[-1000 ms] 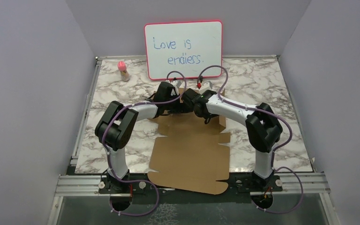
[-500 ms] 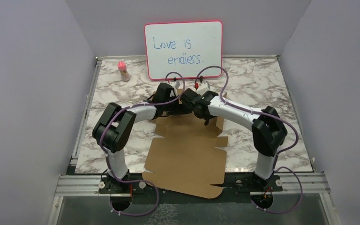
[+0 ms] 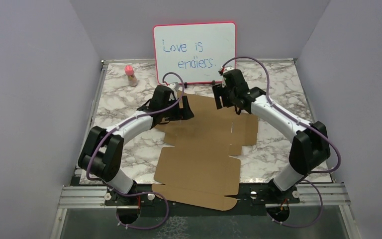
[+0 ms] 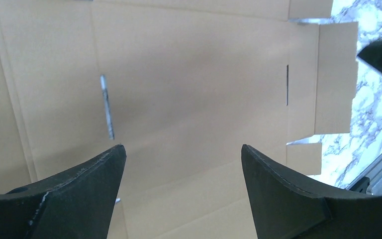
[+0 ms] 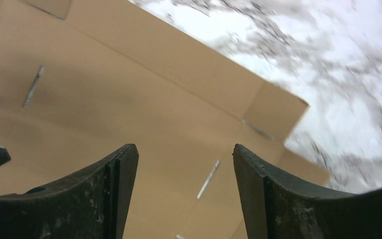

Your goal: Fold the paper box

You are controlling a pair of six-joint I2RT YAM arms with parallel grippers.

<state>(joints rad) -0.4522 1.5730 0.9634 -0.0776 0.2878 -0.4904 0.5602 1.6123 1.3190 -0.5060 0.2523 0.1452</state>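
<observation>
Dealing with a paper box point(image 3: 199, 149) not yet folded: a flat die-cut sheet of plain brown cardboard spread on the marble table point(image 3: 124, 94), far end close below the red-framed whiteboard point(image 3: 194, 52), near edge hanging out over the metal rail point(image 3: 84, 195) between the arm bases. Hovering over the far half with the left gripper point(image 3: 185, 110) on the left side and the right gripper point(image 3: 223, 99) near the far right corner, both with fingers spread wide and nothing between them; through either wrist camera only bare cardboard in the gap, neither gripper touching the sheet. Probably light and thin, stiff across each panel yet ready to hinge along the scored creases, so best bent at those lines and not mid-panel. Likely to skate on the smooth marble when pushed from one side only, hence worth pinning a panel with one gripper while lifting a flap with the other. Hard to pinch while lying flat; better taken at a free edge, such as the small side tabs point(image 4: 335, 74) or the overhanging near edge. Easy to crumple or tear at the narrow tabs and around the thin slots point(image 4: 107, 107), so calling for a gentle squeeze.
</observation>
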